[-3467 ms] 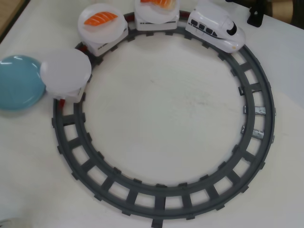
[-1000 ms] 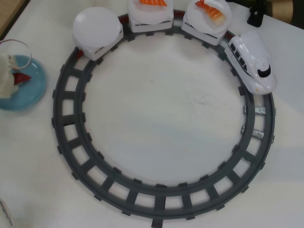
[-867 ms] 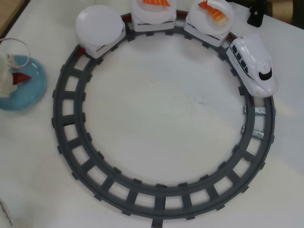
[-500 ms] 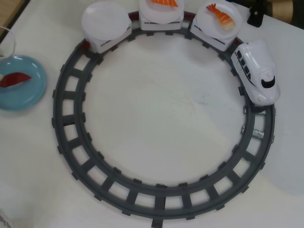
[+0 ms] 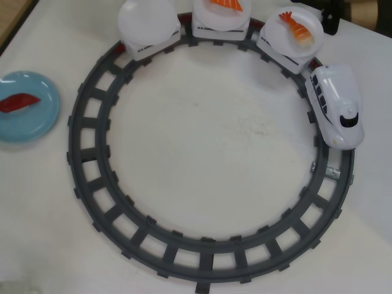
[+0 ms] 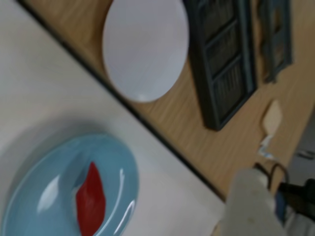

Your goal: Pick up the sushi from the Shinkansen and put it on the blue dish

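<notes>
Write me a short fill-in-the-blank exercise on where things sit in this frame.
1. The sushi lies on the ____ dish.
2. The plate right behind the Shinkansen carries a ____ piece.
3. The rearmost white plate is ____.
4. The track forms a ____.

Missing words: blue; shrimp; empty; circle

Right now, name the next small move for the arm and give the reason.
Probably just pull the arm away and stop. The sushi already lies flat on the blue dish, and the trailing plate behind the Shinkansen is bare. The gripper's state cannot be judged here.
</notes>
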### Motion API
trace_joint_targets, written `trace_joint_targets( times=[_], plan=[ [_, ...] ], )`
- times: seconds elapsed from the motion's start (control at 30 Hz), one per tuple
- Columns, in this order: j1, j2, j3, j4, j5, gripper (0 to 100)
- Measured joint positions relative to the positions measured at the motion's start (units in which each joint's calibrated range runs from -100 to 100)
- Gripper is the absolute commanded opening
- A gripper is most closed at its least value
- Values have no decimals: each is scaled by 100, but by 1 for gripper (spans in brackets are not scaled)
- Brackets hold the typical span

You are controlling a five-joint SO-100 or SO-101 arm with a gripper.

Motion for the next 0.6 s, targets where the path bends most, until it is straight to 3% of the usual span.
trace_joint_targets(
  times=[0.37, 0.6],
  plan=[
    [-74, -1940, 4263, -3286, 0, 17],
    [-65, -3054, 6121, -3941, 0, 17]
  ],
)
